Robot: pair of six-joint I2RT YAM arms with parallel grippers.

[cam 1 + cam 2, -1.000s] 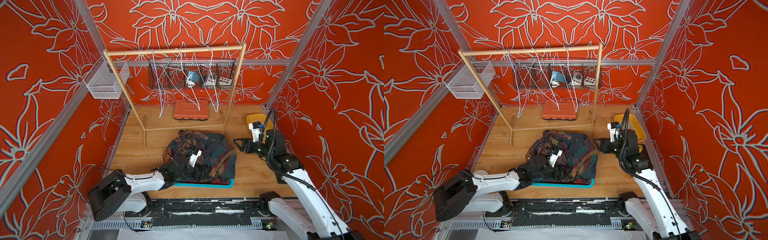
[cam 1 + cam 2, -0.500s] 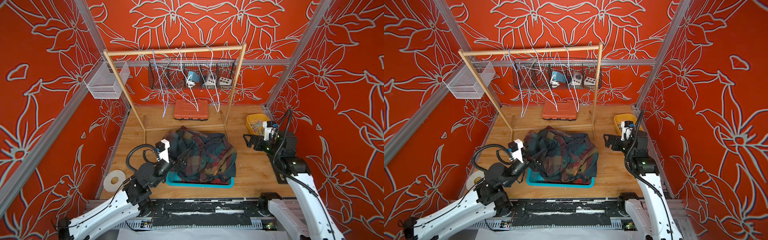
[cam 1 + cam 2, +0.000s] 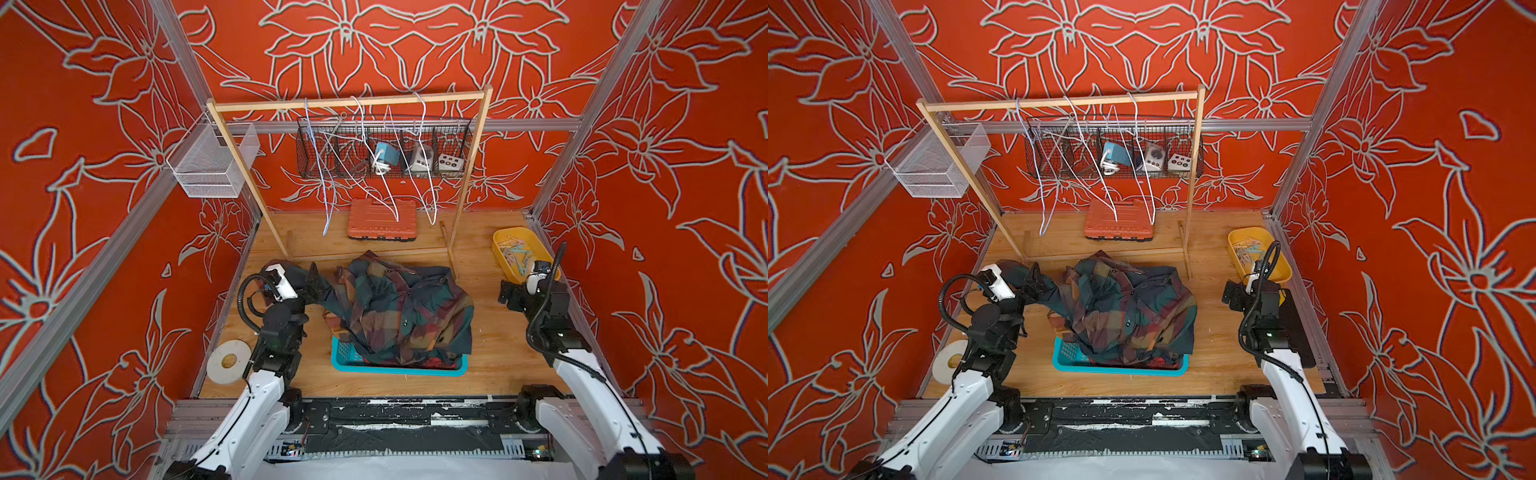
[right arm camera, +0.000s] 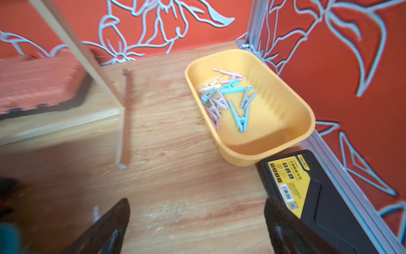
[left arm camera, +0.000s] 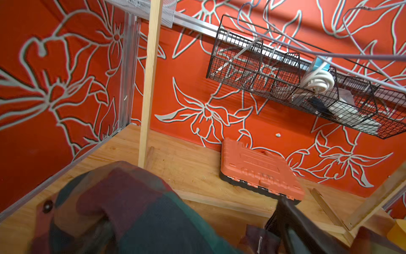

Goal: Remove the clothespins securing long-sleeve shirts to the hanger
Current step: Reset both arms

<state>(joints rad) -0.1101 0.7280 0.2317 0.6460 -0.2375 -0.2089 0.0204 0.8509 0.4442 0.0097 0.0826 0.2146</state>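
The long-sleeve shirts [image 3: 399, 316] lie heaped over the teal basket [image 3: 345, 355], hiding most of it. My left end effector [image 3: 314, 283] hangs just left of the basket, at the heap's edge, with dark cloth touching it. My right end effector [image 3: 506, 293] hangs well right of the basket, over the worktop [image 3: 486, 345]. Beyond it, further from the basket, the clothespins [image 3: 517, 255] lie in a yellow tray [image 3: 500, 239]. Behind the basket, wire hangers [image 3: 432, 199] dangle from the wooden rack [image 3: 353, 101].
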